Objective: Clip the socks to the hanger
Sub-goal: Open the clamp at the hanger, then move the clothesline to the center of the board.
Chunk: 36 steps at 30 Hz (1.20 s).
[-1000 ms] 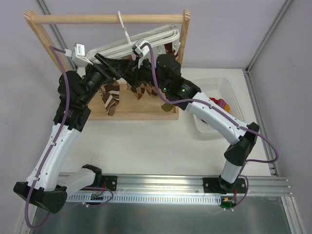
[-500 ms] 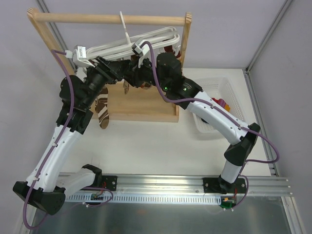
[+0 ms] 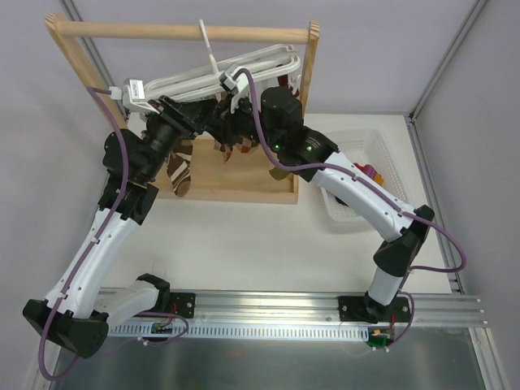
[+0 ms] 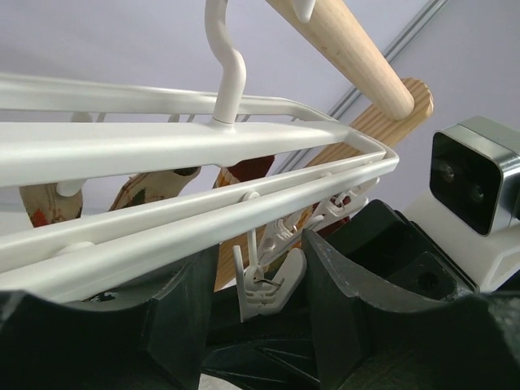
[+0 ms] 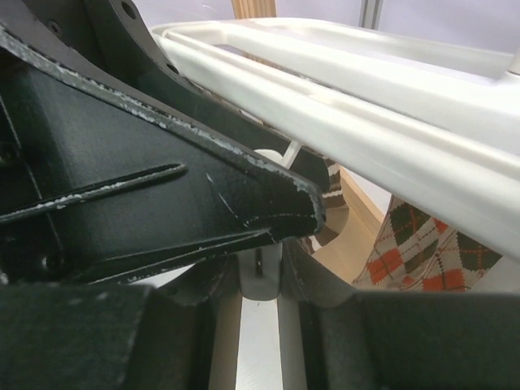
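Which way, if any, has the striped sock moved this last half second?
Yes. The striped sock swung right and rearward, back over the wooden stand's base.

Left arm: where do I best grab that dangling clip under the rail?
Take the clip across its two flat sides, by the wire spring, coming from below. It hangs on a thin stem under the hanger rail, its lower end held by the right gripper, with the fingers of the left gripper either side, so close both evenly.

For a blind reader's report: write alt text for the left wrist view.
A white clip hangs between the black fingers of the left gripper, under the hanger, whose rails cross the frame. Socks hang behind; a wooden bar runs above.
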Each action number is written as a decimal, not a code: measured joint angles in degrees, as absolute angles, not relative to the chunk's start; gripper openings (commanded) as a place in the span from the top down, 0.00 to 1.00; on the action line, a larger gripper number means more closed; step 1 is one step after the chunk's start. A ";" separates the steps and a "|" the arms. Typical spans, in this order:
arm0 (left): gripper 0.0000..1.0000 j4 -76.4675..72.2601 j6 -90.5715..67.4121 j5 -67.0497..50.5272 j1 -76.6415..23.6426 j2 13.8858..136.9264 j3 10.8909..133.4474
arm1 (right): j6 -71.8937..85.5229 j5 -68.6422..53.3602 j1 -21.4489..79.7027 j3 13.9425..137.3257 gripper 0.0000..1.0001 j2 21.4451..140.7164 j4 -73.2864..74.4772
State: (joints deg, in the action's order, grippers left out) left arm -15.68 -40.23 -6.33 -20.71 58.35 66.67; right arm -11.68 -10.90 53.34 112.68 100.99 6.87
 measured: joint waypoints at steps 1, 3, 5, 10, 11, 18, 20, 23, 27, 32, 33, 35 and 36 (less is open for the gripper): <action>0.61 -15.75 -40.23 -6.35 -20.73 58.35 66.67 | -11.73 -10.90 53.34 112.71 0.89 100.99 7.01; 0.68 -16.27 -40.23 -6.35 -21.06 58.37 66.70 | -12.03 -10.76 53.34 112.95 0.87 100.99 7.53; 0.74 -16.73 -40.21 -6.28 -21.34 58.37 66.70 | -12.29 -10.72 53.34 113.25 0.84 100.99 7.99; 0.78 -17.34 -40.01 -5.19 -21.32 58.39 66.70 | -12.67 -11.31 53.43 113.82 0.55 100.99 9.96; 0.79 -17.28 -39.99 -4.67 -21.26 58.39 66.67 | -12.56 -11.60 53.65 113.89 0.50 100.99 10.74; 0.80 -17.34 -39.86 -2.17 -21.28 58.37 66.32 | -12.84 -13.02 54.68 114.24 0.20 99.85 19.86; 0.80 -17.32 -39.83 -1.78 -21.28 58.37 65.95 | -12.71 -13.02 54.43 114.21 0.19 98.00 22.96; 0.80 -17.28 -39.86 -1.21 -21.28 58.37 65.60 | -12.53 -12.95 53.74 114.13 0.18 93.23 26.59; 0.80 -17.37 -39.83 -0.95 -21.28 58.37 65.58 | -12.73 -10.50 52.16 112.79 0.19 84.18 28.36; 0.80 -17.69 -39.75 -0.71 -21.28 58.15 64.84 | -12.21 -1.41 44.80 105.12 0.30 71.85 27.57; 0.80 -17.69 -39.70 -0.62 -21.28 58.08 64.79 | -11.79 0.43 42.44 103.31 0.34 70.32 27.33; 0.80 -17.72 -39.57 -0.32 -21.28 57.95 64.75 | -11.16 3.53 38.81 100.01 0.34 68.86 26.46; 0.81 -17.72 -39.53 -0.19 -21.28 57.84 64.75 | -10.98 4.93 37.50 98.43 0.35 68.73 26.13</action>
